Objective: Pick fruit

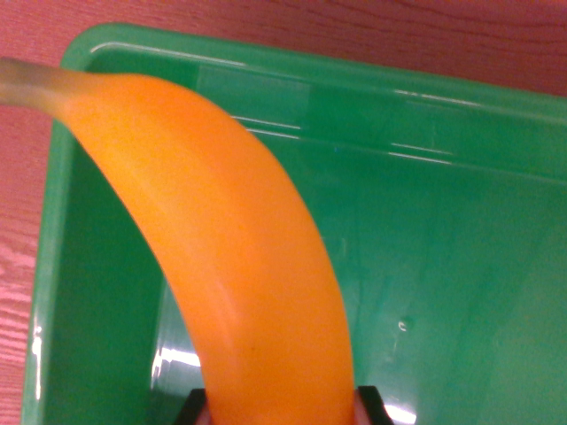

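An orange-yellow banana (221, 239) fills the middle of the wrist view, curving from its pale stem at the upper left down to the bottom edge. My gripper (282, 409) is shut on the banana's lower end; only the two black fingertips (370, 405) show at either side of it. Beneath the banana lies a green plastic bin (443, 212), and the fruit hangs over its inside.
The bin's rim (292, 66) runs across the top and its left wall (44, 292) down the wrist view's left. A reddish wood-grain table (354, 27) surrounds the bin. The bin's floor shows nothing else inside.
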You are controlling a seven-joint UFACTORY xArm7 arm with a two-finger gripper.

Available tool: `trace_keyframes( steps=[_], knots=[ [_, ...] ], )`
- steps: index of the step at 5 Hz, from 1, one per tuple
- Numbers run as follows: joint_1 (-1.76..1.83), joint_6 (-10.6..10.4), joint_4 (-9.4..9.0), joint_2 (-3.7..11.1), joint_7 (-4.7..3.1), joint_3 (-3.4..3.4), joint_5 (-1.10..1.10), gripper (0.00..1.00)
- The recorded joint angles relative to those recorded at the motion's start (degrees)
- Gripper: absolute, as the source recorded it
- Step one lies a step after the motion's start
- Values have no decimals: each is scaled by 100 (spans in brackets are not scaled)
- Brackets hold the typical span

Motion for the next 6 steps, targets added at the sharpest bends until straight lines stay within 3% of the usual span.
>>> trace_keyframes(
  steps=[1,2,3,4,5,6],
  knots=[
    [0,0,0,0,0,0,0,100],
    [-2,196,115,-81,0,2,4,100],
    [-2,196,115,-81,0,2,4,100],
    [-4,376,221,-155,-1,3,8,100],
    [-4,376,221,-155,-1,3,8,100],
    [-6,528,311,-217,-1,4,12,100]
  ],
)
